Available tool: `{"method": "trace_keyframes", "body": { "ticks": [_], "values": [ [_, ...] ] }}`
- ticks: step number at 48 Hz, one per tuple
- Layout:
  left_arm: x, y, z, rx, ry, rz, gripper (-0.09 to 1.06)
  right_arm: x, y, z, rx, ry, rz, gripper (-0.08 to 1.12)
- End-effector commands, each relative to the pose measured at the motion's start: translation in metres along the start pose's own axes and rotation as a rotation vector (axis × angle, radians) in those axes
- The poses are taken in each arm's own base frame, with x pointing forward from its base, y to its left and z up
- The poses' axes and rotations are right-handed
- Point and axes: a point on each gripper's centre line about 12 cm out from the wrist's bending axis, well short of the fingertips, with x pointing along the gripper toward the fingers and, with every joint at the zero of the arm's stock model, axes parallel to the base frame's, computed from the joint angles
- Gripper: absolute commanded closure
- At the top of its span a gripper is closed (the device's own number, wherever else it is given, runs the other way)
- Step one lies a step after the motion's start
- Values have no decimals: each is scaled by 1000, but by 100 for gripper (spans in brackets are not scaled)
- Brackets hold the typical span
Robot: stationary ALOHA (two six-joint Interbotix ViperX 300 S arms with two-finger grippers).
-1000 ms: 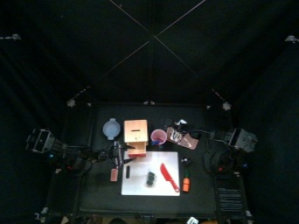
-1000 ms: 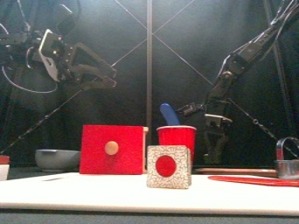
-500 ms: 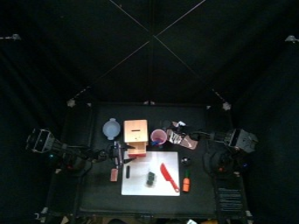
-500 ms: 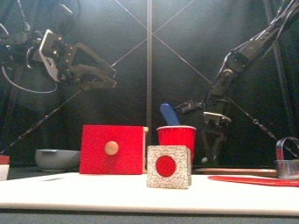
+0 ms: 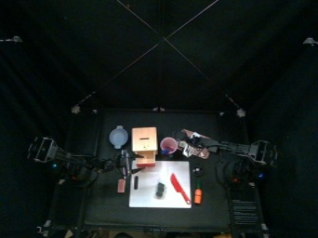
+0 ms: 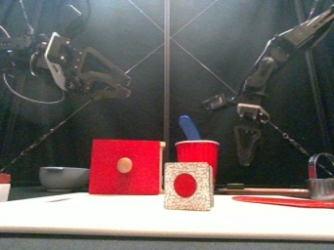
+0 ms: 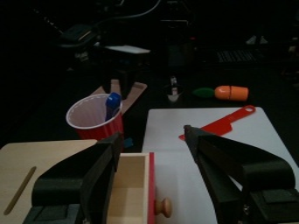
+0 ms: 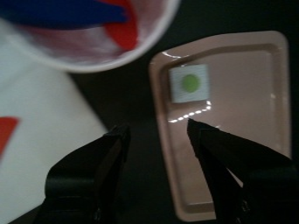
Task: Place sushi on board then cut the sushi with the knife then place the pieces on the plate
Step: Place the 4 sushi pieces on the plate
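Hovering spread-jawed, right end effector hangs above pink tray.

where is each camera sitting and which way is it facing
Top view: high overhead, looking down at the table; left arm and right arm show.
Front view: table's front edge, looking level at the red cup; both arms above.
Left wrist view: on the left arm, facing cup and white board; left gripper open.
Right wrist view: on the right arm, facing the pink tray; right gripper open.
All four show the red cup.
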Motion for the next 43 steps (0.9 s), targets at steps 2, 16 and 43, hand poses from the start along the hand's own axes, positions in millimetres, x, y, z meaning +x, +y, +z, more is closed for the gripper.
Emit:
{"method": "trace_keyframes", "body": {
  "ticks": [2, 16, 43],
  "values": [
    [5, 1, 11, -6, -35, 8, 4, -10, 47, 1, -42, -64, 120, 17],
    [5, 1, 12, -7, -42, 11, 4, 32, 115, 11, -133, 16, 174, 51],
    [1, -1, 6, -4, -28, 3, 4, 55, 157, 36, -218, -12, 195, 26]
  ]
}}
